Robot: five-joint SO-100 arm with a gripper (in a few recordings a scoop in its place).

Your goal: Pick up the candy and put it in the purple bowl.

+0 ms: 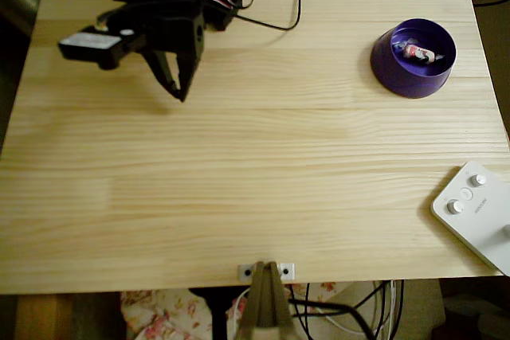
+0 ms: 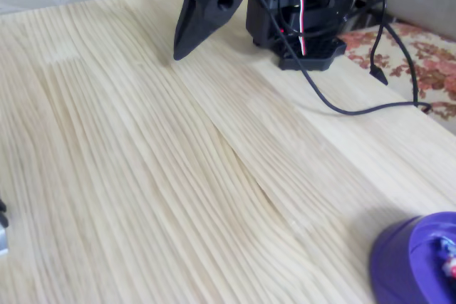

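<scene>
The candy (image 1: 420,53), a small pinkish-white wrapped sweet, lies inside the purple bowl (image 1: 396,67) at the table's far right in the overhead view. In the fixed view the bowl (image 2: 400,261) sits at the lower right corner with a bit of the candy (image 2: 448,261) showing at the frame's edge. My black gripper (image 1: 178,89) hovers over the table's upper left, far from the bowl, fingers pointing down and close together with nothing between them. In the fixed view the gripper (image 2: 180,51) comes to one dark point near the table's far edge.
A white device with round knobs (image 1: 476,211) lies at the table's right front corner. The arm's base (image 2: 303,12) and a black cable (image 2: 342,108) sit at the back edge. A clamp (image 1: 266,276) grips the front edge. Bare wood lies between gripper and bowl.
</scene>
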